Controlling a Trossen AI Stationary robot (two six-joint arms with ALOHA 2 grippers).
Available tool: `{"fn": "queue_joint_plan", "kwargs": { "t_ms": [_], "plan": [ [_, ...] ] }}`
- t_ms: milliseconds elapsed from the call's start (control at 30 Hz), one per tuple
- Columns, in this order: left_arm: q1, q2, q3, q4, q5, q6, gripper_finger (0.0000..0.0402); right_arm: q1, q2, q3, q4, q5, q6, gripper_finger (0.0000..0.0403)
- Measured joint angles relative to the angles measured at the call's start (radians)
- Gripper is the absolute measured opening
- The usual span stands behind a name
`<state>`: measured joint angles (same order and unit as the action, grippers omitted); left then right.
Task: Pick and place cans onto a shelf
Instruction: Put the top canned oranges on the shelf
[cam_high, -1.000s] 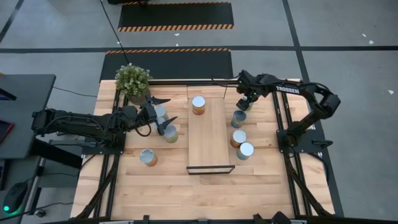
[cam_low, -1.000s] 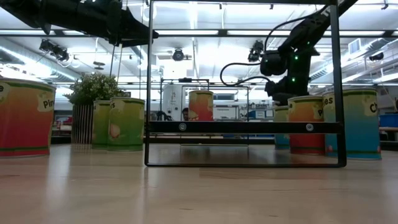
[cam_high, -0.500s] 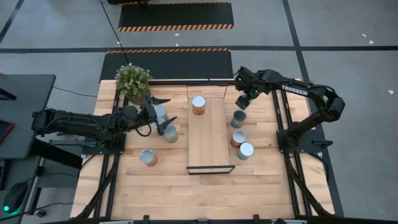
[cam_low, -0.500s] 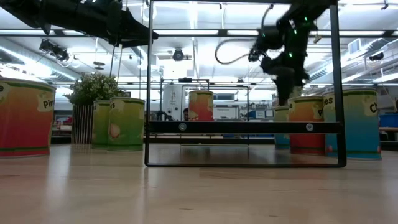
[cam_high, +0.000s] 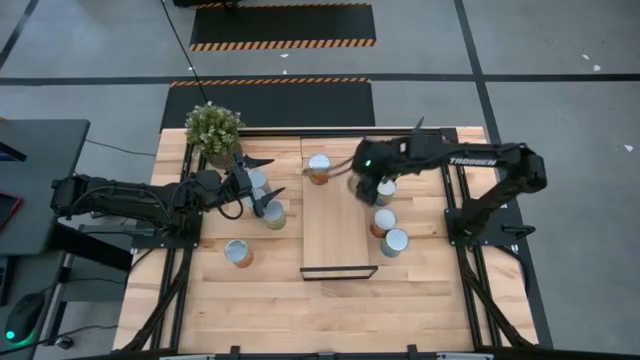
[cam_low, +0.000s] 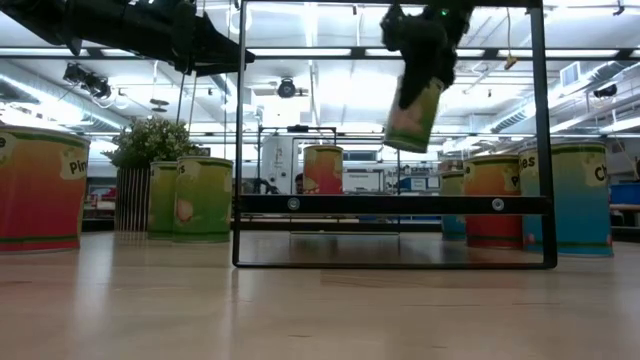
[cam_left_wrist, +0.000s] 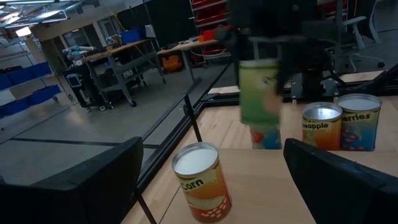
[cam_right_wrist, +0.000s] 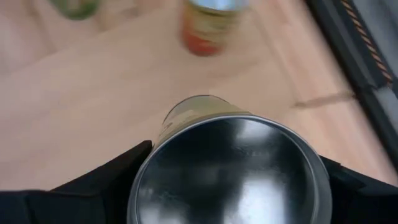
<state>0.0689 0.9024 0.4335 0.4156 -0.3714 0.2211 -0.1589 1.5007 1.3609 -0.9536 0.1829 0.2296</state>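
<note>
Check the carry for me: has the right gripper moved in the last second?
Yes. The right gripper, holding a green can, has swung from beside the shelf to over its right edge.

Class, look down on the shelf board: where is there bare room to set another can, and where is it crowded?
The shelf is bare from the orange can at its far end to its near edge. Crowded: the table right of the shelf, where two cans stand close, and near the plant, where the left gripper hovers over cans.

Probably a workshop: storage racks (cam_left_wrist: 118, 81), hazard-striped floor mats (cam_high: 282, 25).
</note>
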Motion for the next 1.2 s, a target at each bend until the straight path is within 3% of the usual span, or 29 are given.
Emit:
{"fn": "queue_joint_plan", "kwargs": {
  "t_ms": [200,633,933,1200],
  "plan": [
    [0.000,0.000,0.000,0.003,0.000,-0.001,0.0396,0.083,0.114,0.066,0.033,-0.013,0.003,0.0330],
    [0.000,0.000,0.000,-0.021,0.000,-0.008,0.0396,0.118,0.369,0.325,-0.044,-0.050,-0.073,0.0330],
    [0.000,0.000,0.000,-0.025,0.000,-0.009,0.0396,0.121,0.464,0.341,-0.044,-0.102,-0.106,0.0330],
    [0.000,0.000,0.000,-0.030,0.000,-0.009,0.0396,0.129,0.466,0.343,-0.054,-0.117,-0.110,0.0330]
  ]
}}
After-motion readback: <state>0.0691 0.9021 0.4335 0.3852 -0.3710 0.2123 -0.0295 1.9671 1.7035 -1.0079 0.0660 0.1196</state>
